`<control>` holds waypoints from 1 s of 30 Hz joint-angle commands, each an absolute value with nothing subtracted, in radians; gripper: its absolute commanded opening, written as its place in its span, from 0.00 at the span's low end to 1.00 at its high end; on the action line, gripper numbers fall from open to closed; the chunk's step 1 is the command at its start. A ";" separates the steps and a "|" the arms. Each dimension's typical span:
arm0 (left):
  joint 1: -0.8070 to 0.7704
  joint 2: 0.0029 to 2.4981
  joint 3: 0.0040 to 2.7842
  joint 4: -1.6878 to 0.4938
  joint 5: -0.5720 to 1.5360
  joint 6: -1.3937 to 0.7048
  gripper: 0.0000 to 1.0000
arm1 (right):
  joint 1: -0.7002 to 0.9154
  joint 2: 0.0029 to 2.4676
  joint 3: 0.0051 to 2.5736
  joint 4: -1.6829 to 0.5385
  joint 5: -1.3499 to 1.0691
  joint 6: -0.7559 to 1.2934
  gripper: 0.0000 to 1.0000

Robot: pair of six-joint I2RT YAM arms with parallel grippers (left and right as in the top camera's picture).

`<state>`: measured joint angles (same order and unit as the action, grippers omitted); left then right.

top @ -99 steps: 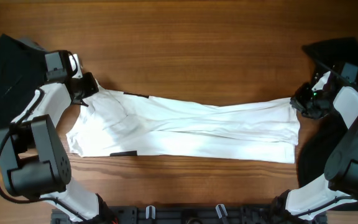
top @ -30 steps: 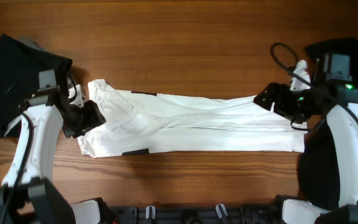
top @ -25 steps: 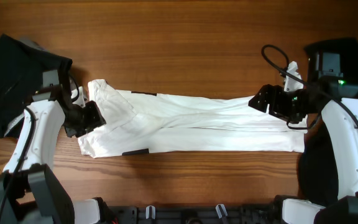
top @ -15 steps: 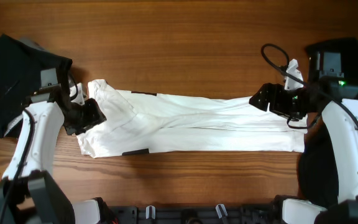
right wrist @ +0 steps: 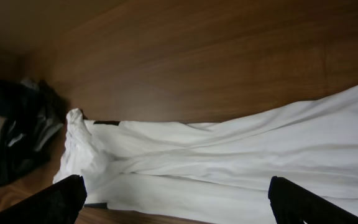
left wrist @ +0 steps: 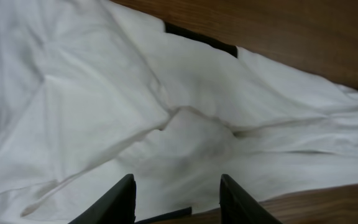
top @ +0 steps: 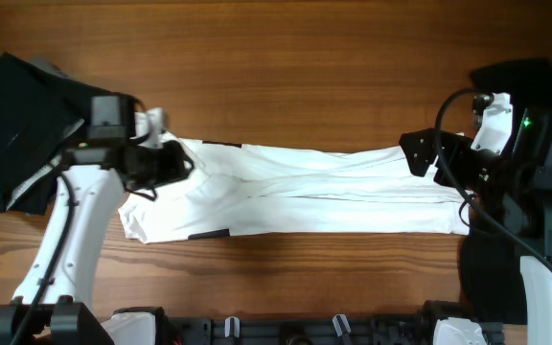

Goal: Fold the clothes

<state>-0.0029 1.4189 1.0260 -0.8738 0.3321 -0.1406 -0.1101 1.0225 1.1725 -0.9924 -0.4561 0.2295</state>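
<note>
A white T-shirt (top: 305,192) lies stretched in a long band across the wooden table, left to right. My left gripper (top: 180,163) hovers over its left end. In the left wrist view its fingers (left wrist: 124,200) stand apart above rumpled white cloth (left wrist: 104,93), with nothing between them. My right gripper (top: 413,153) is over the shirt's right end. The right wrist view shows its fingers (right wrist: 48,202) spread very wide, the shirt (right wrist: 229,162) running away below them, nothing held.
A black garment (top: 17,125) lies at the table's far left, also seen in the right wrist view (right wrist: 17,124). More dark clothes (top: 511,77) sit at the right edge, under the right arm. Bare wood (top: 286,57) lies beyond the shirt.
My left gripper has moved up and to the right, onto the shirt's left end. The right gripper has opened wider and risen, moving slightly to the left. The shirt lies as before.
</note>
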 commanded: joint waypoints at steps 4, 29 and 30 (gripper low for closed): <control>-0.157 1.391 1.042 -0.883 0.311 -0.144 0.43 | -0.106 1.030 1.168 -0.995 -0.423 0.272 0.95; -0.207 1.454 1.038 -0.906 0.252 -0.250 0.38 | -0.349 1.443 1.168 -1.129 -0.331 0.287 1.00; -0.207 1.454 1.038 -0.906 0.252 -0.245 0.39 | -0.362 1.436 1.168 -1.136 -0.331 0.283 1.00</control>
<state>-0.2031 1.4353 1.0279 -0.9108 0.2584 -0.2279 -0.3176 1.4586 1.1709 -1.1259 -0.2989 0.3149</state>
